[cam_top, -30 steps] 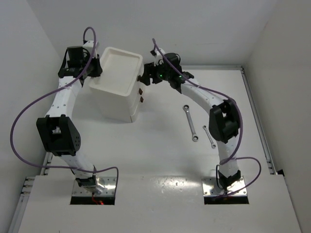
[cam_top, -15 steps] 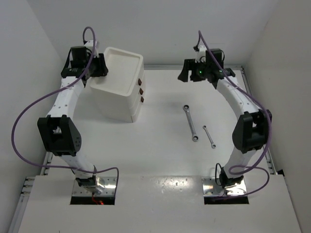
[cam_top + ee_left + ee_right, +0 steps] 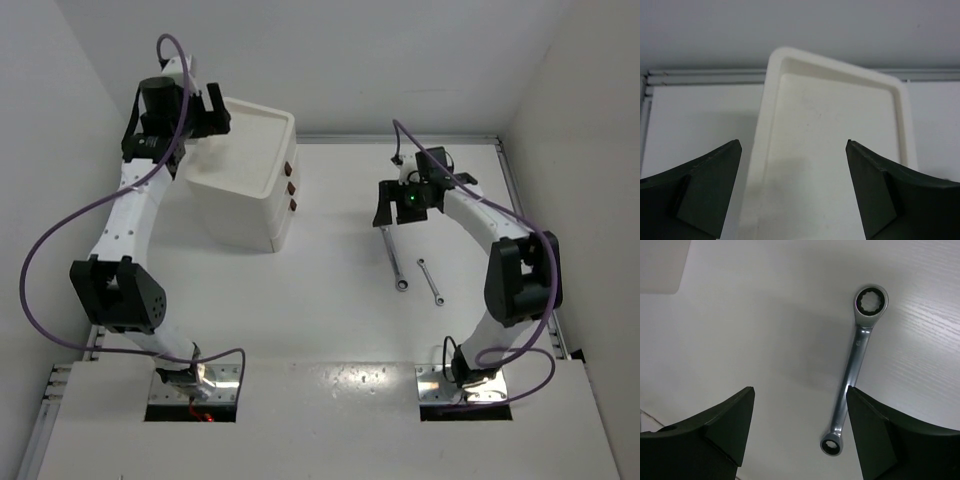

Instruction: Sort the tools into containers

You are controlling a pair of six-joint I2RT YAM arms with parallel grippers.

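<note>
The white cabinet (image 3: 243,205) stands at the back left, its recessed top tray (image 3: 252,142) bare and its three drawers shut, with red-brown handles (image 3: 290,187) facing right. My left gripper (image 3: 213,118) (image 3: 793,142) hovers open over the tray's (image 3: 835,150) left part, holding nothing. A long silver wrench (image 3: 394,262) (image 3: 857,365) lies on the table right of centre. My right gripper (image 3: 384,218) (image 3: 800,388) is open above its far end, the wrench lying close to the right finger (image 3: 875,435). A shorter silver wrench (image 3: 431,282) lies just to the right.
White walls close the table in at the left, back and right. A raised rail (image 3: 520,200) runs along the right and back edges. Both arms' purple cables (image 3: 40,250) loop out beside them.
My left gripper has opened and lifted from the cabinet's left edge to above the tray. My right arm left the drawer handles, swung right, then came down over the long wrench.
</note>
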